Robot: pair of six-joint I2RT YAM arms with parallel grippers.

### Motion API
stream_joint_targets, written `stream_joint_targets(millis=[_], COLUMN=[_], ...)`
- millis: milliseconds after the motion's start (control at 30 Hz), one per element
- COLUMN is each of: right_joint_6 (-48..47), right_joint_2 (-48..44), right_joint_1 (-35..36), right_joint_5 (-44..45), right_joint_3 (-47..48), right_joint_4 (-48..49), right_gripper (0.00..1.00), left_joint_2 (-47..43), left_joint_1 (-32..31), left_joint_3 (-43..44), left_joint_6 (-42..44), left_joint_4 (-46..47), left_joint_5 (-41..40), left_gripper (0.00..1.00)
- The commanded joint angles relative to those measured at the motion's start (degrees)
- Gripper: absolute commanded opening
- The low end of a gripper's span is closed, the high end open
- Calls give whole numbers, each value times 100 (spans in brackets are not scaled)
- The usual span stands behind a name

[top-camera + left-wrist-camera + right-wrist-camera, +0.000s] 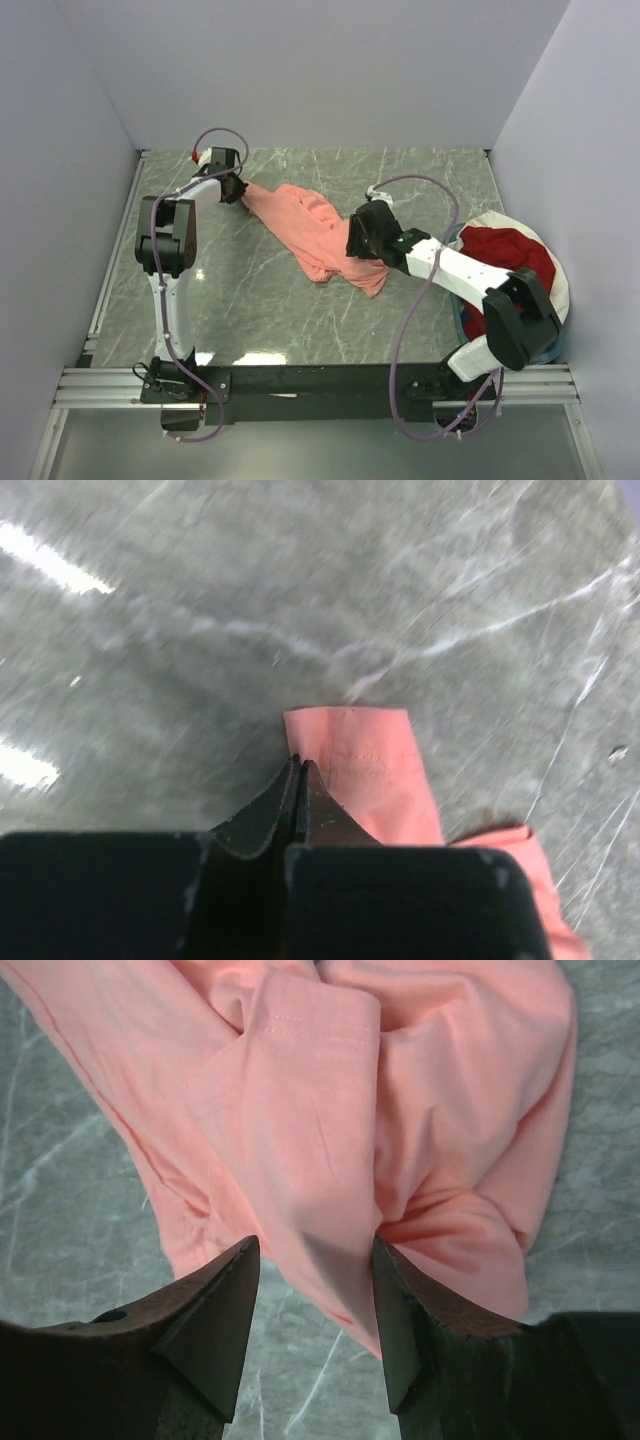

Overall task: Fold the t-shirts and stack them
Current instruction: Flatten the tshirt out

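Observation:
A salmon-pink t-shirt (305,225) lies crumpled and stretched across the middle of the table. My left gripper (234,189) is shut on its far-left end; the left wrist view shows the jaws pinched together (297,763) on a hemmed edge of the pink cloth (365,760). My right gripper (360,238) is open over the shirt's right end; in the right wrist view its fingertips (315,1250) straddle a hanging fold of pink cloth (320,1140). A dark red t-shirt (503,250) lies in the basket at the right.
A teal-blue round basket (556,266) stands at the right edge of the grey marble table (240,300), under the right arm's elbow. White walls close in the back and both sides. A black rail runs along the front.

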Motion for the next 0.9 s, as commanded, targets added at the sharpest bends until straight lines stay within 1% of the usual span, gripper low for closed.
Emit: stream_joint_targets(millis=[0,67,100,167,200,233,267,300,433,600,633,800,867], right_joint_6=[-75,-58,-49,-22,-14,13,13,13,-57,-128,-145,-145,-163], right_joint_2=[291,449,484,537,511,424,354,283,-103,-824,-1016,-1510,-1721], right_joint_1=[-27,-27,-27,-27,-35,-44,-62,-71,-193,-570,-659,-1133,-1195], right_joint_5=[24,85,129,226,304,366,410,437,621,657,639,472,455], right_joint_3=[400,515,550,611,647,664,682,743,945,1226,1288,1840,2035], right_joint_4=[138,138,121,7,-20,-107,-151,-195,-519,-749,-802,-907,-899], right_gripper=[56,54,52,43,27,18,4,0,0,0,0,0,0], left_joint_2=[-660,-1002,-1003,-1257,-1345,-1529,-1627,-1723,-2337,-3050,-3304,-4034,-4412], left_joint_1=[-16,-16,-7,2,10,19,45,63,186,406,432,529,529], left_joint_3=[-233,-364,-391,-496,-540,-610,-646,-672,-830,-945,-927,-673,-480], left_joint_6=[210,271,289,333,342,350,385,394,456,526,544,676,702], left_joint_4=[15,-46,-73,-99,-143,-152,-161,-187,-292,-451,-477,-750,-829], left_joint_5=[25,-72,-72,-125,-134,-151,-151,-160,-160,-151,-151,-169,-151], left_gripper=[0,0,0,0,0,0,0,0,0,0,0,0,0])
